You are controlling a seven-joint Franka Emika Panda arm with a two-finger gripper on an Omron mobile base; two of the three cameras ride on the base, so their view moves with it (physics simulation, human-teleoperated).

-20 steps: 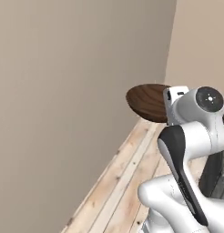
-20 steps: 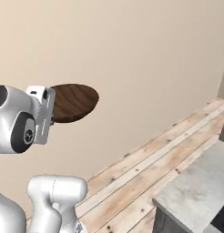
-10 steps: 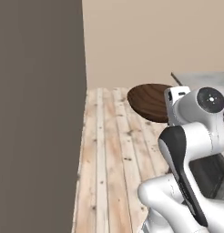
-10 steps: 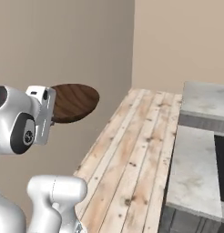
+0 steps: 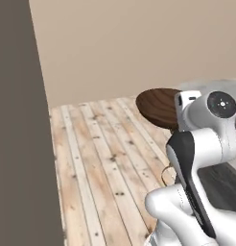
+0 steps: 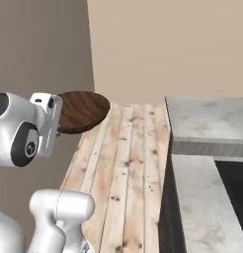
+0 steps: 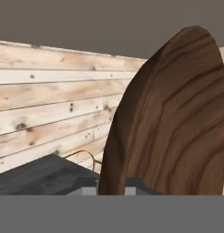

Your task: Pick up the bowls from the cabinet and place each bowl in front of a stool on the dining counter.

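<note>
My gripper (image 6: 60,116) is shut on the rim of a wide, shallow dark brown wooden bowl (image 6: 85,109) and holds it in the air over the plank floor. From the left base the bowl (image 5: 157,106) sticks out to the left of the white hand, with the gripper (image 5: 177,114) at its near edge. In the hand view the bowl (image 7: 173,123) rises on edge from between the fingertips of the gripper (image 7: 111,189). The cabinet is out of view. A light grey marble counter top (image 6: 208,117) lies to the right; I cannot tell whether it is the dining counter.
A light wooden plank floor (image 5: 98,158) stretches ahead to a beige wall (image 6: 168,44). A tall dark grey-brown panel (image 5: 19,125) stands close on the left. A lower marble top (image 6: 195,197) with a dark base and a black inset is at the right.
The whole picture has swung, so the base has turned: the dark panel slid left and the marble counter came closer on the right. The bowl stays held the same way.
</note>
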